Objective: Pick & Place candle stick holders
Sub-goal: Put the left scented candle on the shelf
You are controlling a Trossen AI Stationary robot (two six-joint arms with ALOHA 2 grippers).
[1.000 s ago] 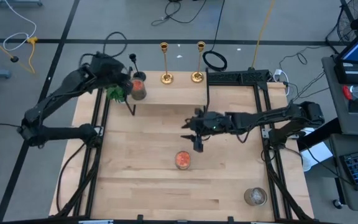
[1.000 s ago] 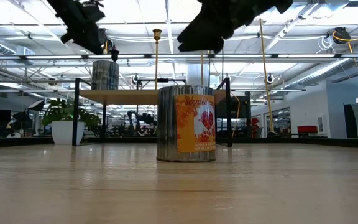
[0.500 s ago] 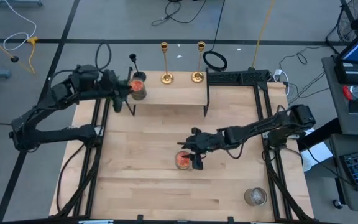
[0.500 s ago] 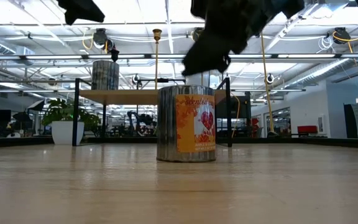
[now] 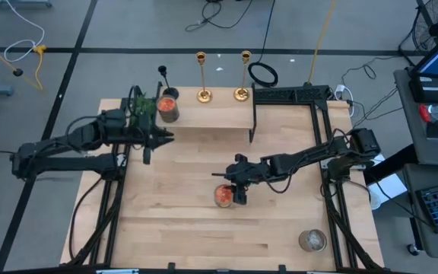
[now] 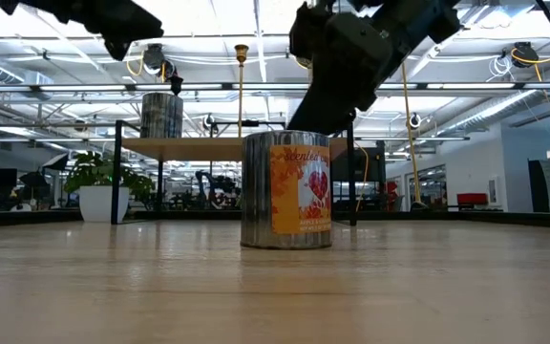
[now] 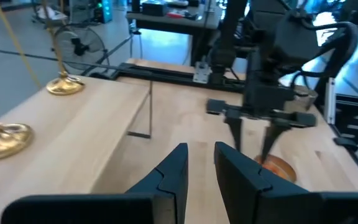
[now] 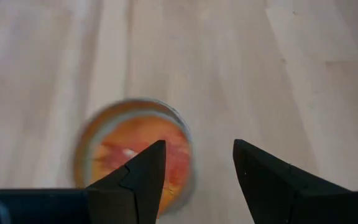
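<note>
Two gold candle stick holders [image 5: 201, 76] [image 5: 242, 74] and a shorter black one [image 5: 162, 76] stand upright on their round bases along the far edge of a raised wooden shelf [image 5: 211, 116]. The gold bases also show in the left wrist view [image 7: 65, 85] [image 7: 2, 138]. My left gripper [image 5: 164, 138] hovers in front of the shelf's left end, its fingers [image 7: 201, 168] a little apart and empty. My right gripper [image 5: 238, 195] is open just over an orange candle tin [image 5: 223, 195] at the table's middle. One finger stands above the wax and the other past the rim [image 8: 179, 134].
A candle jar [image 5: 169, 106] and a green plant [image 5: 143, 106] stand at the shelf's left end. A glass jar [image 5: 312, 240] stands at the near right corner. Black frame rails [image 5: 120, 183] [image 5: 327, 183] run along both table sides. Bare wood lies near the front edge.
My left gripper has drawn back from the shelf's left end, toward the near edge and the table's middle. My right gripper has gone toward the near edge and down, and now stands over the orange candle tin.
</note>
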